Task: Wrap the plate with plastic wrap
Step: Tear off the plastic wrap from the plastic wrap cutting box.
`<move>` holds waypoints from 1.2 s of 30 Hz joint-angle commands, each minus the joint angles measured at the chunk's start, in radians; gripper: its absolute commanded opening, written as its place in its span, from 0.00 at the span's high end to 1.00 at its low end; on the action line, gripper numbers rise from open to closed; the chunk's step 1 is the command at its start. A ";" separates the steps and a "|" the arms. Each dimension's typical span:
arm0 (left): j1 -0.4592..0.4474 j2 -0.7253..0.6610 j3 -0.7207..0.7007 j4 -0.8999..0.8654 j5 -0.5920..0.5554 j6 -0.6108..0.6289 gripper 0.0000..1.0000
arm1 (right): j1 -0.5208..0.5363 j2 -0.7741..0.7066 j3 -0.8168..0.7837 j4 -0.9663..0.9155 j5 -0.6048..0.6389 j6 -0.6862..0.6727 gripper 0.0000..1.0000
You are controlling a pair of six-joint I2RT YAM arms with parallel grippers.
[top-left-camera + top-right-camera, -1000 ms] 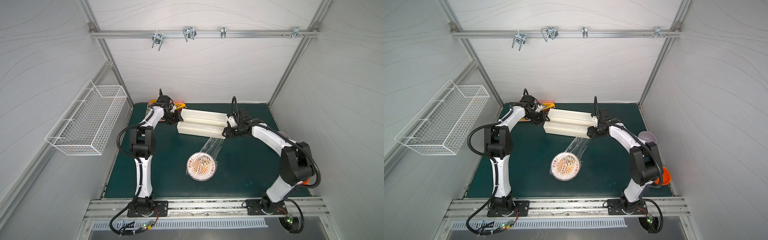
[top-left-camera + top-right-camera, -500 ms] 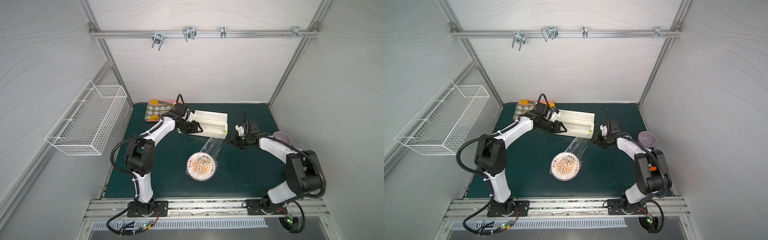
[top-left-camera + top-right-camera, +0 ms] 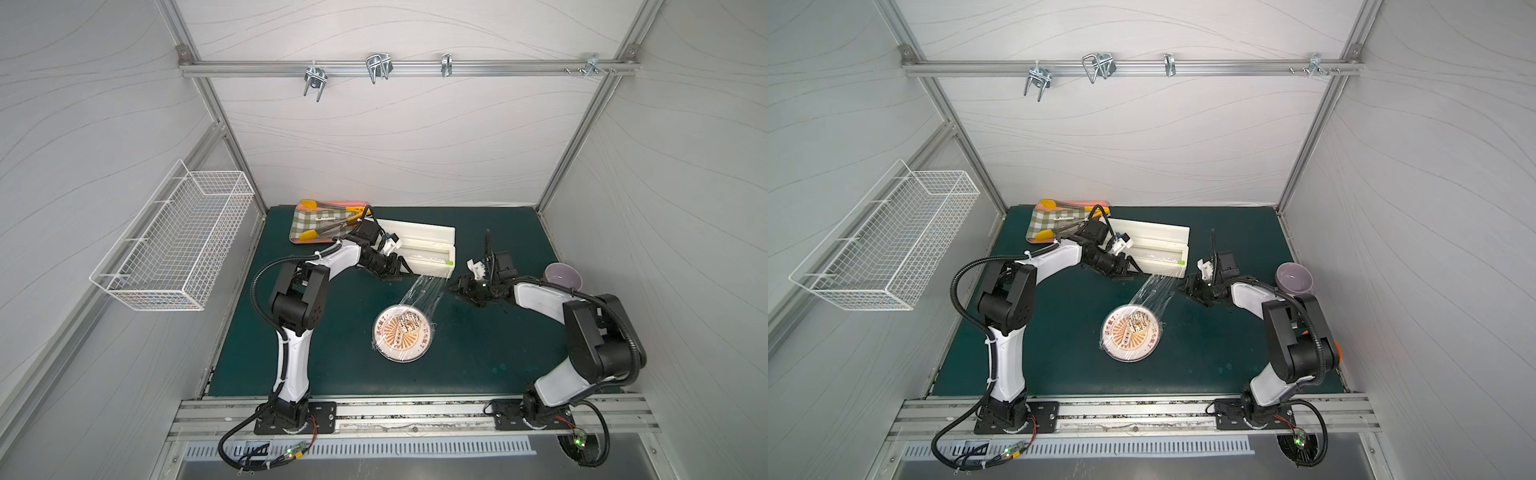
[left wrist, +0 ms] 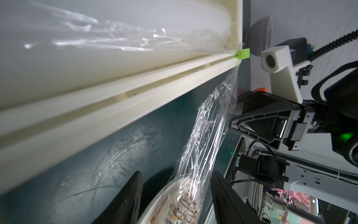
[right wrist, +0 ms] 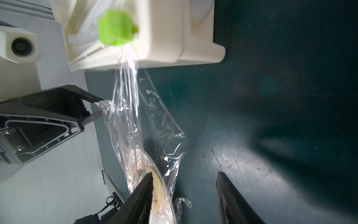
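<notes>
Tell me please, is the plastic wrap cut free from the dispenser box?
No, attached: the plastic wrap stretches from the dispenser box to the plate.

You face a booth of pale walls (image 3: 395, 137) with faint wavy lines, and a metal rail (image 3: 415, 67) carrying hooks runs across the back. A white wire basket (image 3: 174, 245) hangs on the left wall. The floor is a dark green mat (image 3: 332, 374), evenly lit, edged in front by an aluminium base rail (image 3: 415, 411).
</notes>
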 commanded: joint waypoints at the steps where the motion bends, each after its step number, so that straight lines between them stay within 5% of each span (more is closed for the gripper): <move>1: -0.021 0.044 0.003 0.049 0.059 0.006 0.41 | 0.010 0.027 -0.020 0.061 -0.029 0.037 0.46; 9: -0.055 0.099 0.024 0.043 0.053 0.027 0.43 | 0.019 0.047 -0.044 0.152 0.003 0.106 0.46; 27: -0.057 0.079 0.023 0.064 0.081 0.011 0.92 | 0.018 0.111 0.106 0.230 0.112 0.191 0.54; 32: -0.050 0.071 0.017 0.047 0.068 0.022 1.00 | 0.035 0.147 0.115 0.263 0.142 0.228 0.62; 36: -0.039 0.063 0.017 0.017 0.041 0.042 1.00 | 0.054 0.188 0.110 0.268 0.187 0.247 0.77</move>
